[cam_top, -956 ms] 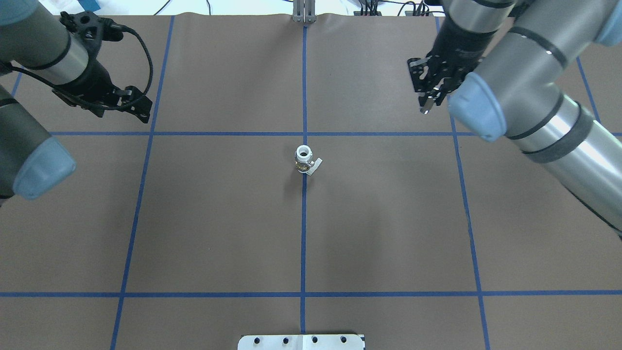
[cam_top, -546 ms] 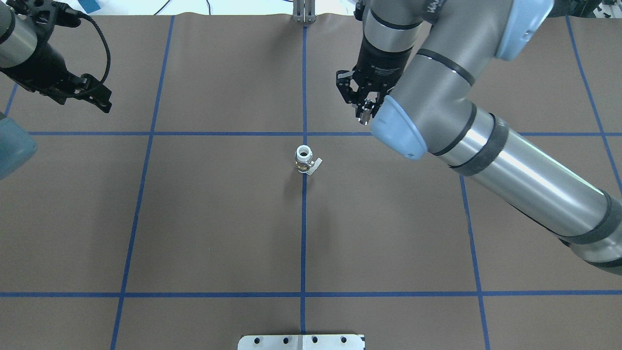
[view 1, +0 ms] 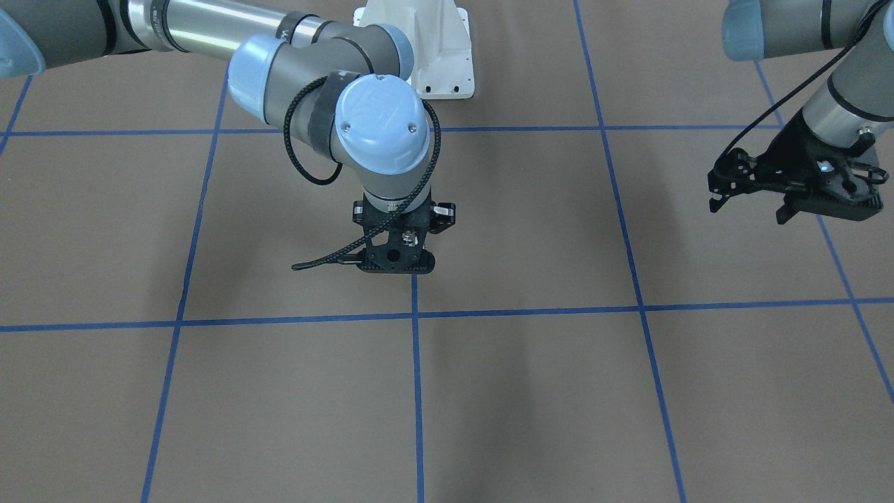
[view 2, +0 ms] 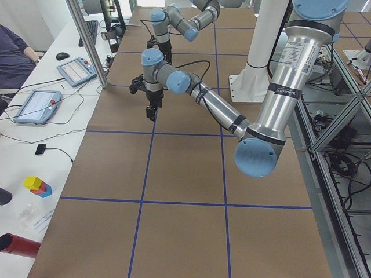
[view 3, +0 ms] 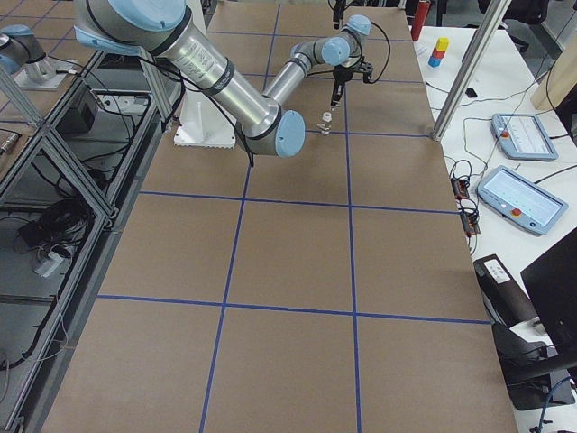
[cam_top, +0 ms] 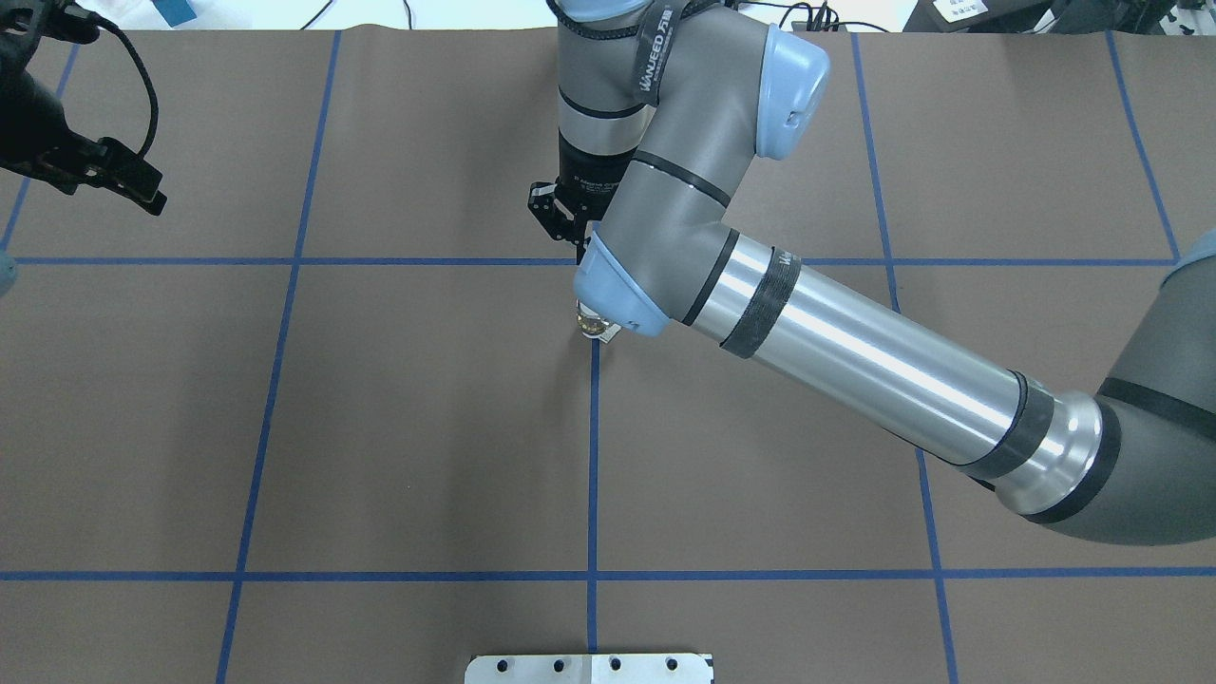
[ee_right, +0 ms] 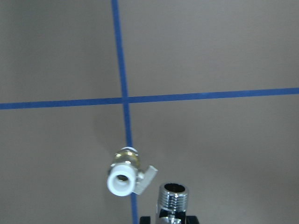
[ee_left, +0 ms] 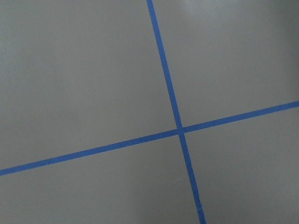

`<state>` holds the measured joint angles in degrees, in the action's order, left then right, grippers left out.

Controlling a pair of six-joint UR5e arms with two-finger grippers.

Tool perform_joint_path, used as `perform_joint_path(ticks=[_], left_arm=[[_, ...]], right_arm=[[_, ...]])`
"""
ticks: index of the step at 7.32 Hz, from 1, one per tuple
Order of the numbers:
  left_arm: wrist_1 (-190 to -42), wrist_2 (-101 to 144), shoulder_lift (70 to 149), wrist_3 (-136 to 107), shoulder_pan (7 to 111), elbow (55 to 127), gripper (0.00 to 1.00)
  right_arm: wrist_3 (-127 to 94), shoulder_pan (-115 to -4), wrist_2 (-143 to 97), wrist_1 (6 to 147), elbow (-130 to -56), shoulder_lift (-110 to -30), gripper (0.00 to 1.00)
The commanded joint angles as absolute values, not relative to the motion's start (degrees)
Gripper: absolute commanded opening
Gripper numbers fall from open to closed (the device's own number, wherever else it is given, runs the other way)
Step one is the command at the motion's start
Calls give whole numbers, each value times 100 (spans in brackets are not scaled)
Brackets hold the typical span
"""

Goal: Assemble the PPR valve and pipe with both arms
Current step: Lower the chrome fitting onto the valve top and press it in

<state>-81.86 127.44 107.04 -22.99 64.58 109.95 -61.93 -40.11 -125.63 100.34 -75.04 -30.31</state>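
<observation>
The PPR valve [ee_right: 125, 173], brass with white ends and a pale grey lever, stands upright on the brown table at a blue tape crossing. In the overhead view only a sliver of it [cam_top: 597, 329] shows under my right arm's elbow cap. My right gripper [ee_right: 171, 219] is shut on the chrome pipe [ee_right: 173, 199] and holds it above the table, just beside the valve and apart from it. It also shows in the front view [view 1: 395, 265], where it hides the valve. My left gripper [view 1: 747, 208] is open and empty, far off at the table's left side [cam_top: 114, 180].
The white pedestal base [view 1: 436, 49] stands at the robot's side of the table. A metal plate [cam_top: 589, 668] lies at the near edge. Blue tape lines grid the brown mat. Tablets [view 2: 36, 105] and coloured blocks [view 2: 37, 186] lie on the side bench.
My right arm swung from the right rear to the table's centre with the pipe, and now stands by the valve. My left arm drew back further to the left.
</observation>
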Motion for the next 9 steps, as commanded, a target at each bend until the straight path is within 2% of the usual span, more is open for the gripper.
perform_joint_path(ticks=[1, 9], left_arm=[[-8191, 12814, 10556, -2232, 6478, 11030, 100], [-8191, 12814, 10556, -2241, 6451, 10978, 100]], right_arm=[[-6258, -3911, -12516, 9870, -7427, -3041, 0], [-6249, -3911, -12516, 9879, -7444, -3094, 0]])
